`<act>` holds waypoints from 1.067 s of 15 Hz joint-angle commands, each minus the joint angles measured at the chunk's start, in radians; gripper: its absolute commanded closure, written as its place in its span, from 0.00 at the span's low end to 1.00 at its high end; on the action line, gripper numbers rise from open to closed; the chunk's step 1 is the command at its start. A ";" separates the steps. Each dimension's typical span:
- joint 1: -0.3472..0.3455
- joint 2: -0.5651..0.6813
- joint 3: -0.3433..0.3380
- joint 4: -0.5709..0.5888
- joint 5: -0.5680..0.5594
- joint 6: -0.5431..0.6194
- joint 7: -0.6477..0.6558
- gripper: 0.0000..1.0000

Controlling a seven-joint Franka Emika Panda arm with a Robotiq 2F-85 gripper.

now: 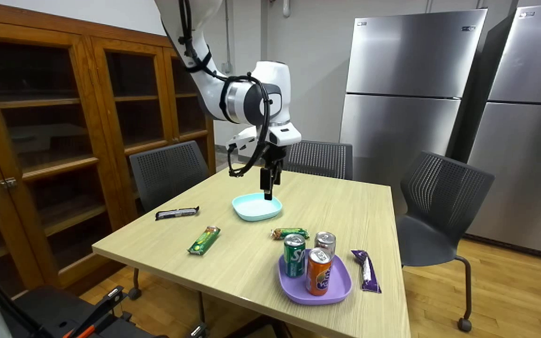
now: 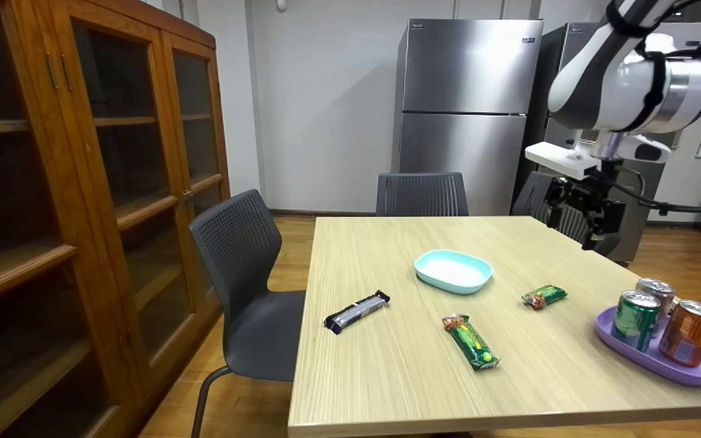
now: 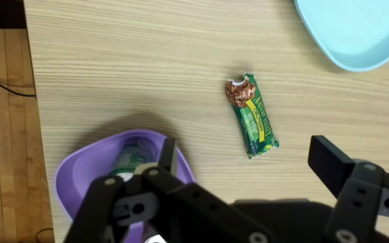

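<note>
The end effector is hanging above the surface, fingers standing wide apart and gripping nothing. In the wrist view a granola bar is lying flat on the surface, showing just beyond the gap between the fingertips; its green wrapper is reading "Nature Valley". The bar is resting between the blue plate and the purple plate, touching neither.

The purple plate is carrying three upright cans, grouped close together: a green can, an orange can and a third can. In the wrist view a finger is covering part of this plate and hiding some of the cans. A purple wrapper is lying just beside the purple plate in an exterior view.

A second green bar is lying well apart from the cans, with a dark bar beyond it. In both exterior views the blue plate is sitting farther back than the two green bars.

The arm is reaching in from the top of both exterior views, a black cable running along it. Dark chairs are standing around the surface, two fridges are standing at the back, and a wooden cabinet is lining one side.
</note>
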State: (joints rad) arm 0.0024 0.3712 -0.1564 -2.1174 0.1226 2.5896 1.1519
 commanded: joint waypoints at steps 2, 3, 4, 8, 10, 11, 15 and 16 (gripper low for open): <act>0.053 0.030 0.040 0.072 -0.073 -0.094 -0.087 0.00; 0.067 0.038 0.049 0.084 -0.089 -0.107 -0.103 0.00; 0.078 0.046 0.058 0.095 -0.101 -0.115 -0.125 0.00; 0.113 0.091 0.106 0.153 -0.112 -0.134 -0.238 0.00; 0.128 0.121 0.129 0.187 -0.105 -0.143 -0.301 0.00; 0.136 0.136 0.140 0.203 -0.103 -0.150 -0.333 0.00; 0.173 0.191 0.181 0.264 -0.097 -0.183 -0.455 0.00; 0.180 0.200 0.193 0.274 -0.093 -0.193 -0.490 0.00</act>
State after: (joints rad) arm 0.1651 0.5310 0.0096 -1.9133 0.0244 2.4602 0.7560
